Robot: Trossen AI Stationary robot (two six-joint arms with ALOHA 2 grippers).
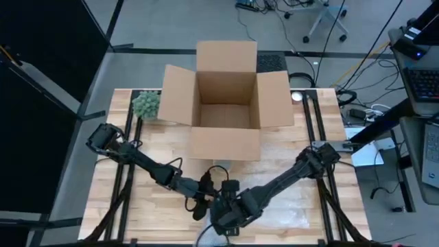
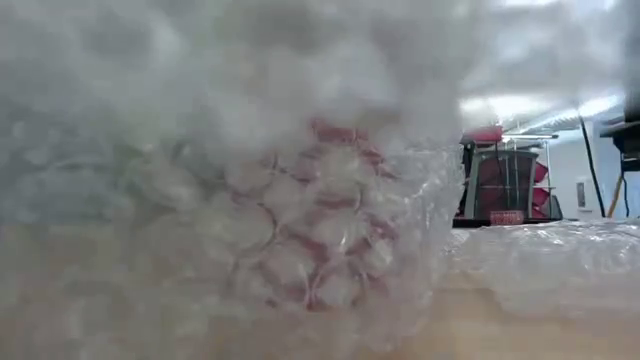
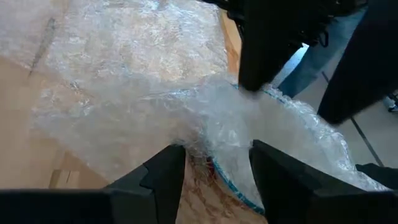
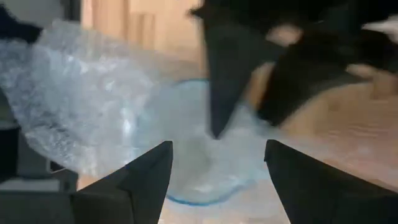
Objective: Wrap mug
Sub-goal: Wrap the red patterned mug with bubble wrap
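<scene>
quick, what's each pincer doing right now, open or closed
Left pincer: open, fingers on either side of the bubble wrap over the mug.
Right pincer: open, above the wrapped mug.

Light wooden table (image 1: 144,165) of butcher-block planks, edged by dark rails along both sides. Open cardboard box (image 1: 226,103) at the far middle, flaps spread — a small green plant-like clump (image 1: 145,104) just beside its left flap. Clear bubble wrap (image 1: 295,206) spread flat over the near right part of the top — bunched up around a mug (image 2: 320,230) with red markings at the near edge.
</scene>
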